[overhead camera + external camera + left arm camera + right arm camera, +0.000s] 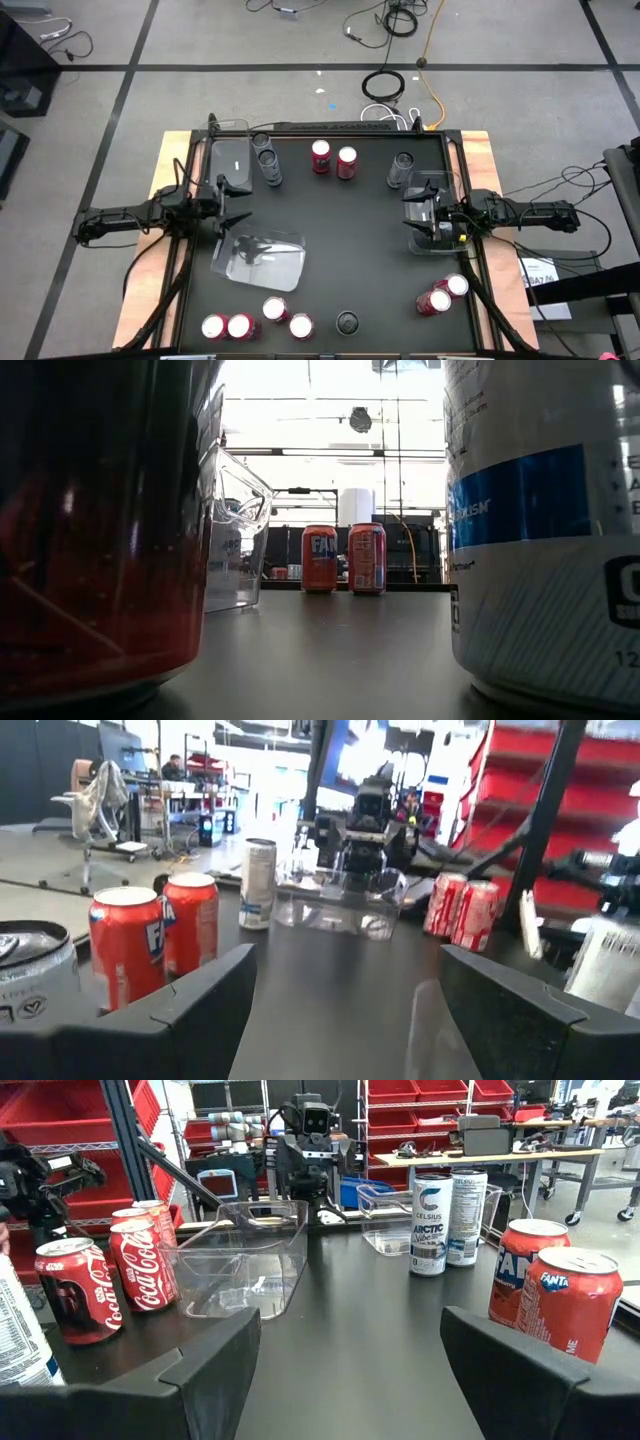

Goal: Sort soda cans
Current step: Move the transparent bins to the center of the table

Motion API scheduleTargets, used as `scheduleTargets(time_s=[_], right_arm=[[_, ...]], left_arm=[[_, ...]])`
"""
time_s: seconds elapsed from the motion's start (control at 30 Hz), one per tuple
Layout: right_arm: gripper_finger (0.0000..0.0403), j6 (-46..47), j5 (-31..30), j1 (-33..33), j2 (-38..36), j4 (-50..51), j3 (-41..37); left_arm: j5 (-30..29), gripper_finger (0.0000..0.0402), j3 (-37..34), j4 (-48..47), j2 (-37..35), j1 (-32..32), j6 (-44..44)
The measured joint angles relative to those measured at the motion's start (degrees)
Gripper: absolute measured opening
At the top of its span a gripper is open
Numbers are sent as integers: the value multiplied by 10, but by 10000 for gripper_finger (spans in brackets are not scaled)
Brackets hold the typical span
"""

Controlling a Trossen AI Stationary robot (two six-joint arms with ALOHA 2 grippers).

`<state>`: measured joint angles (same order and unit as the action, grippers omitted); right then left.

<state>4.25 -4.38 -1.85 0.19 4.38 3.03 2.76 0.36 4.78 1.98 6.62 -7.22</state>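
From above, the dark left gripper (pixel 232 212) waits at the left side of the black table (pixel 340 250), just beside an empty clear plastic bin (pixel 258 262) lying a little toward the near edge. The dark right gripper (pixel 428 222) waits at the right side over a second clear bin (pixel 432 205). A third clear bin (pixel 231 163) sits at the far left corner. The cans stand scattered: two red orange-soda cans (pixel 334 159) at the far middle, two tall pale cans (pixel 267 160) beside the far-left bin, a grey-topped can (pixel 401 168) far right, a row of red cans (pixel 256 320) and one pale can (pixel 347 322) along the near edge, two red cola cans (pixel 443 294) near right.

At table height, the two orange-soda cans (pixel 343 558) stand upright, almost touching, far back.

The left wrist view shows its fingers (pixel 195 1010) spread wide with nothing between them.

The right wrist view shows its fingers (pixel 515 1365) likewise apart and empty.

No can sits in any bin, so sorting appears not to have started. Next, I judge, one arm must reach for a nearby can, straddle it upright and close.
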Motion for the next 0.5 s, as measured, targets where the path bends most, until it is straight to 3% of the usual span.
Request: scheduleTargets(time_s=[0.23, 0.5], right_arm=[[303, 0, 0, 0, 0, 0, 0], [303, 0, 0, 0, 0, 0, 0]], left_arm=[[0, 321, 0, 8, 0, 0, -115], [-1, 321, 0, 32, 0, 0, -120]])
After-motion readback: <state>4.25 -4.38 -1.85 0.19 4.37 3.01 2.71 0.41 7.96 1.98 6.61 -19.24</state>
